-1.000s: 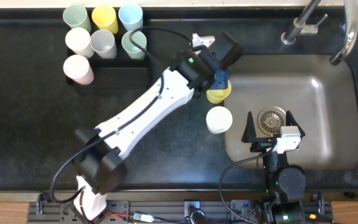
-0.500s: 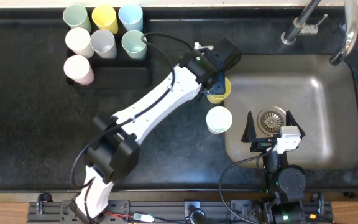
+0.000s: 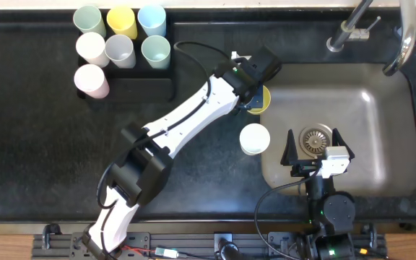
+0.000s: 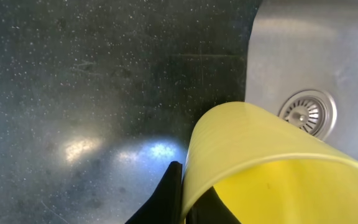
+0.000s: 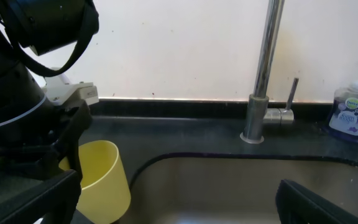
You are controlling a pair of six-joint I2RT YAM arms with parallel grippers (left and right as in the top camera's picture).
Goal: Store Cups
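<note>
My left gripper (image 3: 253, 92) is shut on the rim of a yellow cup (image 3: 261, 108), one finger outside the wall and one inside, at the counter's edge beside the sink. In the left wrist view the yellow cup (image 4: 272, 155) tilts out from the left gripper (image 4: 186, 204); the right wrist view shows the same cup (image 5: 101, 180). A white cup (image 3: 254, 139) stands mouth up just in front of it. My right gripper (image 3: 313, 146) hovers above the front of the sink, open and holding nothing. Several pastel cups (image 3: 119, 50) stand at the back left on a dark tray (image 3: 150, 88).
The steel sink (image 3: 381, 108) with its drain (image 3: 315, 139) lies to the right. A faucet (image 3: 352, 29) rises behind it, and a blue soap bottle (image 5: 353, 112) stands at the far right. The left arm stretches diagonally across the black counter (image 3: 35, 159).
The left gripper has shifted slightly toward the back right with the yellow cup, and the arm's elbow has swung rightward. The right arm and the white cup have not moved.
</note>
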